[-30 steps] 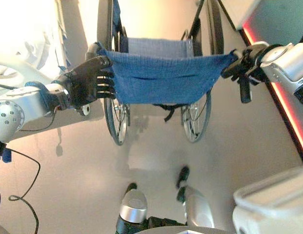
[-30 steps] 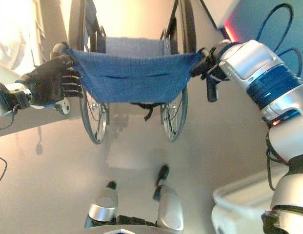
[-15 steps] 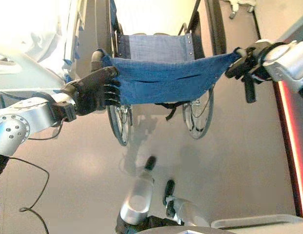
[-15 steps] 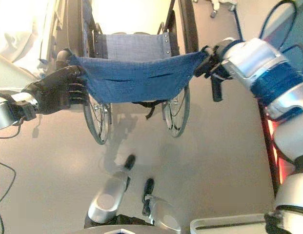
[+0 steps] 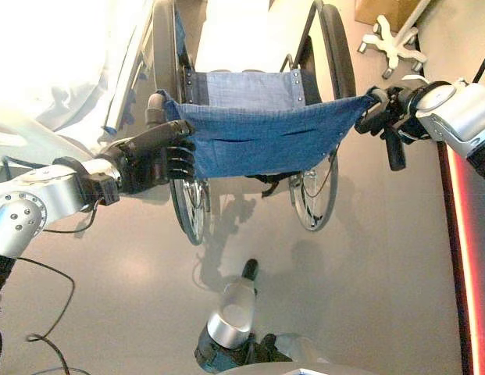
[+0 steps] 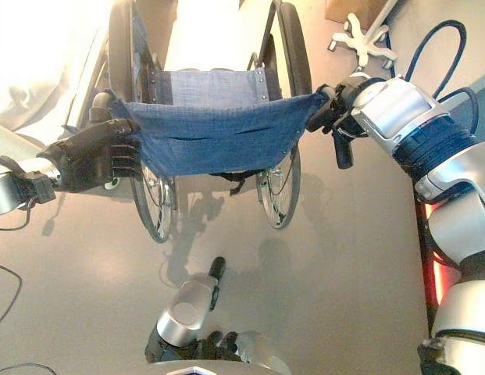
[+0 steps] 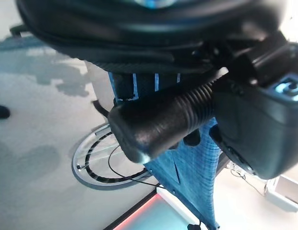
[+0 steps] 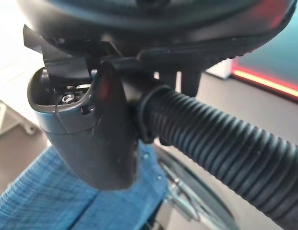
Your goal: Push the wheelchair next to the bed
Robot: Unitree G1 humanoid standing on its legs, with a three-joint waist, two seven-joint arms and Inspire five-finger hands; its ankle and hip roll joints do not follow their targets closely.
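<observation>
The wheelchair's blue cloth backrest (image 5: 265, 144) hangs between its two push handles, seen from above, with its big wheels (image 5: 187, 211) on the grey floor. My left hand (image 5: 152, 160) is curled round the left push handle (image 5: 155, 105), whose ribbed black grip (image 7: 163, 120) shows in the left wrist view. My right hand (image 6: 336, 109) is shut on the right push handle (image 8: 225, 148). The bed (image 5: 55, 70), with white sheets, lies close along the wheelchair's left side.
A white star-shaped wheeled base (image 5: 390, 43) and a brown box (image 5: 383, 9) stand at the far right. A red-lit strip (image 5: 457, 234) runs along the floor on the right. Open grey floor lies behind the wheelchair.
The view has shifted as I step forward. The wheelchair has rolled ahead alongside the bed, and the white bin at the lower right has dropped out of view. Both hands keep their hold.
</observation>
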